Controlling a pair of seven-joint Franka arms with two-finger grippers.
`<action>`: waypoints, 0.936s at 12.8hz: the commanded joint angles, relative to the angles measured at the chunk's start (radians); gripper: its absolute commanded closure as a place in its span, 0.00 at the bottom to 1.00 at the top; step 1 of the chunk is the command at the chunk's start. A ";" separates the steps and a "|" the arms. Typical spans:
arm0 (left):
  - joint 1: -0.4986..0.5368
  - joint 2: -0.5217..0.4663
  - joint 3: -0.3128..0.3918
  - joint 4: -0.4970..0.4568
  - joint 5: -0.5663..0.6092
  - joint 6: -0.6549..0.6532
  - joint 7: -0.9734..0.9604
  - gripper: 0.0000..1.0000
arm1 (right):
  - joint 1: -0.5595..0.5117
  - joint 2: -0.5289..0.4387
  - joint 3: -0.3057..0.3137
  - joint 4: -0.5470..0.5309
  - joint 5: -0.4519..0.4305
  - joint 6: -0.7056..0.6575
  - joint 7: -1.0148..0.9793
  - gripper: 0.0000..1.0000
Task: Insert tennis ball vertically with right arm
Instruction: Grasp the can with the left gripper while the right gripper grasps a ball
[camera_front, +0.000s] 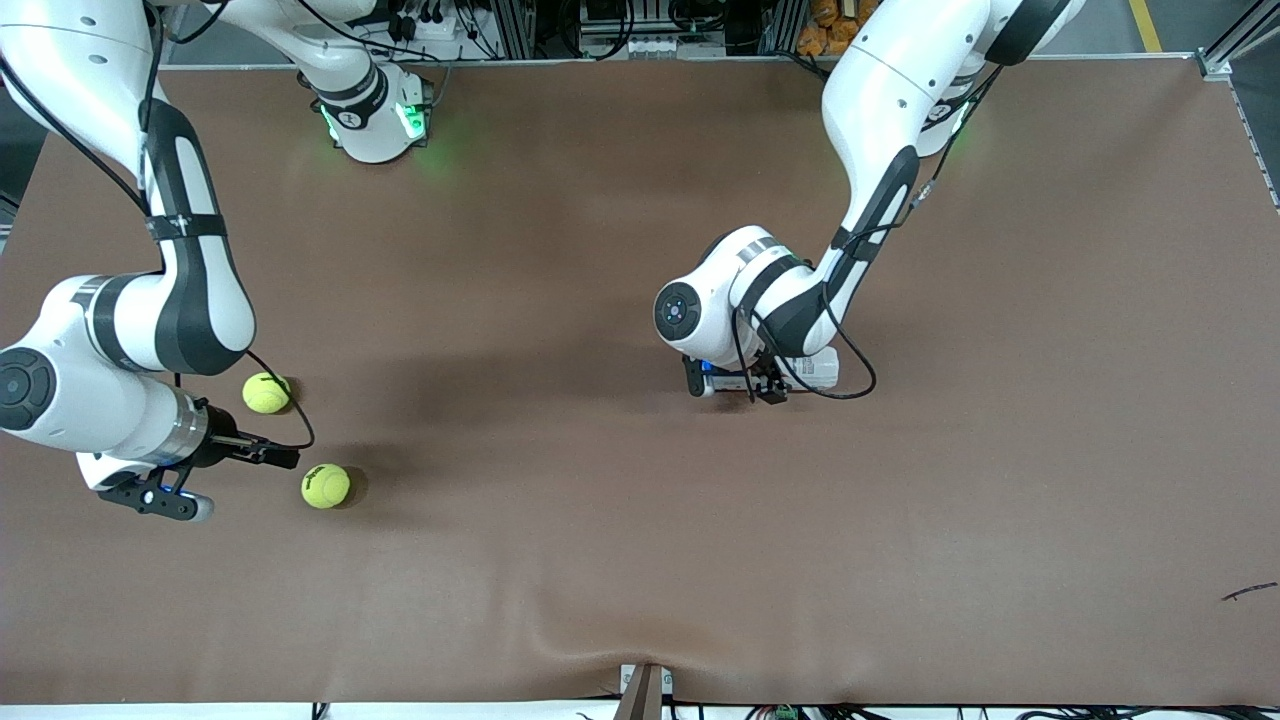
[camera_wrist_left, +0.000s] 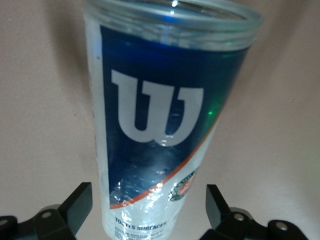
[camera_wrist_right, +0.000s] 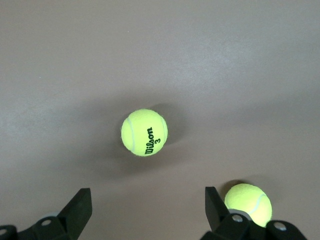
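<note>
Two yellow tennis balls lie at the right arm's end of the table. One tennis ball (camera_front: 325, 486) (camera_wrist_right: 144, 132), marked Wilson 3, lies just ahead of my right gripper (camera_front: 283, 457) (camera_wrist_right: 147, 196), which is open and empty. The second ball (camera_front: 266, 393) (camera_wrist_right: 248, 203) lies farther from the front camera, beside one of the fingers (camera_wrist_right: 215, 202). My left gripper (camera_front: 770, 391) (camera_wrist_left: 148, 190) is open at mid-table, its fingers straddling the closed end of a clear tube (camera_wrist_left: 160, 125) (camera_front: 816, 368) with a blue Wilson label, with a gap on each side. The arm hides most of the tube from the front camera.
The brown table (camera_front: 640, 560) carries nothing else near the grippers. A small dark scrap (camera_front: 1248, 592) lies near the edge at the left arm's end. Cables and racks stand along the edge by the robots' bases.
</note>
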 joint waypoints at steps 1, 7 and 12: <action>-0.007 0.027 0.006 0.012 0.033 -0.001 0.005 0.00 | -0.003 0.052 0.009 0.008 0.009 0.066 0.011 0.00; -0.015 0.041 0.006 0.007 0.082 -0.010 0.007 0.00 | 0.018 0.175 0.010 0.008 0.015 0.245 0.140 0.00; -0.015 0.047 0.006 0.009 0.088 -0.010 0.013 0.00 | 0.035 0.220 0.009 -0.004 0.003 0.319 0.190 0.00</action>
